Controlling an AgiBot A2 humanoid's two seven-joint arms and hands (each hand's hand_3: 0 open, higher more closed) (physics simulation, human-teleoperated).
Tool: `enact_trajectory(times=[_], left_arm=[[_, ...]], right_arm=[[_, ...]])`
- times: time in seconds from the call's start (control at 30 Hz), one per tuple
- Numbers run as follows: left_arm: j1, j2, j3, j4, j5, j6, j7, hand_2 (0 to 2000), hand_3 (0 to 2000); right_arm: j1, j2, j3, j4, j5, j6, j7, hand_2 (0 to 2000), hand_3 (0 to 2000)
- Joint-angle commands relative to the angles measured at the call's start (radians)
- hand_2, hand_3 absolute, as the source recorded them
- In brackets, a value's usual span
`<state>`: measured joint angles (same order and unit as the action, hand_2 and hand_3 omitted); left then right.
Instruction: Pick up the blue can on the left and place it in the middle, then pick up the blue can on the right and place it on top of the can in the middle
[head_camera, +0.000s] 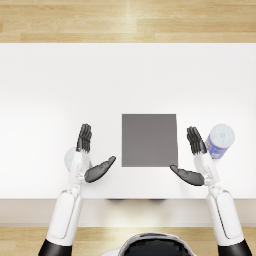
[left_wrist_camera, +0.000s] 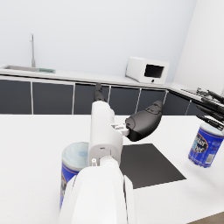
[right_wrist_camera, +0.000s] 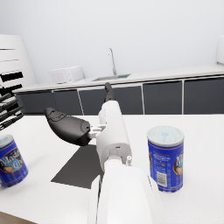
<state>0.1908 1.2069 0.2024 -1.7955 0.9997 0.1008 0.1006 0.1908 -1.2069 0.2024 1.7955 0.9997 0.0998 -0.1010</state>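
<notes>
While both spread, empty, left hand covers left can.

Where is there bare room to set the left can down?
The dark mat between the left hand and right hand is bare, as is the white table beyond it. It is crowded where the left can and right can stand beside the hands.

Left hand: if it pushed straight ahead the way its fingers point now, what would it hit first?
Probably nothing. The left hand points away from the robot over bare white table. The left blue can sits under its wrist, and the dark mat lies off to its side. Depth is uncertain.
</notes>
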Motion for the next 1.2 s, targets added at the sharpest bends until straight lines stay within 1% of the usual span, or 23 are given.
enact_trajectory(times=[0.03, 0.7, 0.73, 0.8, 0.9, 0.93, 1.1, 1.2], left_arm=[[0.000, 0.000, 0.000, 0.000, 0.000, 0.000, 0.000, 0, 0], [0.000, 0.000, 0.000, 0.000, 0.000, 0.000, 0.000, 0, 0], [0.002, 0.001, 0.030, 0.016, 0.000, 0.000, 0.000, 0, 0], [0.015, 0.014, -0.020, -0.014, 0.000, -0.049, -0.049, 0, 0], [0.023, 0.025, -0.091, -0.049, 0.000, -0.082, -0.082, 0, 0], [0.021, 0.027, -0.112, -0.057, 0.044, -0.087, -0.087, 0, 0], [0.010, 0.035, -0.218, -0.103, 0.266, -0.098, -0.098, 0, 0], [-0.019, 0.041, -0.289, -0.121, 0.388, -0.100, -0.100, 0, 0]], right_arm=[[0.000, 0.000, 0.000, 0.000, 0.000, 0.000, 0.000, 0, 0], [0.000, 0.000, 0.000, 0.000, 0.000, 0.000, 0.000, 0, 0], [0.002, -0.001, 0.030, -0.016, 0.000, 0.000, 0.000, 0, 0], [0.024, -0.020, 0.007, 0.009, 0.000, -0.048, 0.049, 0, 0], [0.067, -0.045, -0.072, 0.024, 0.000, -0.081, 0.082, 0, 0], [0.079, -0.049, -0.106, 0.028, 0.044, -0.086, 0.087, 0, 0], [0.088, -0.058, -0.202, 0.049, 0.266, -0.097, 0.098, 0, 0], [0.092, -0.062, -0.261, 0.054, 0.388, -0.099, 0.100, 0, 0]])
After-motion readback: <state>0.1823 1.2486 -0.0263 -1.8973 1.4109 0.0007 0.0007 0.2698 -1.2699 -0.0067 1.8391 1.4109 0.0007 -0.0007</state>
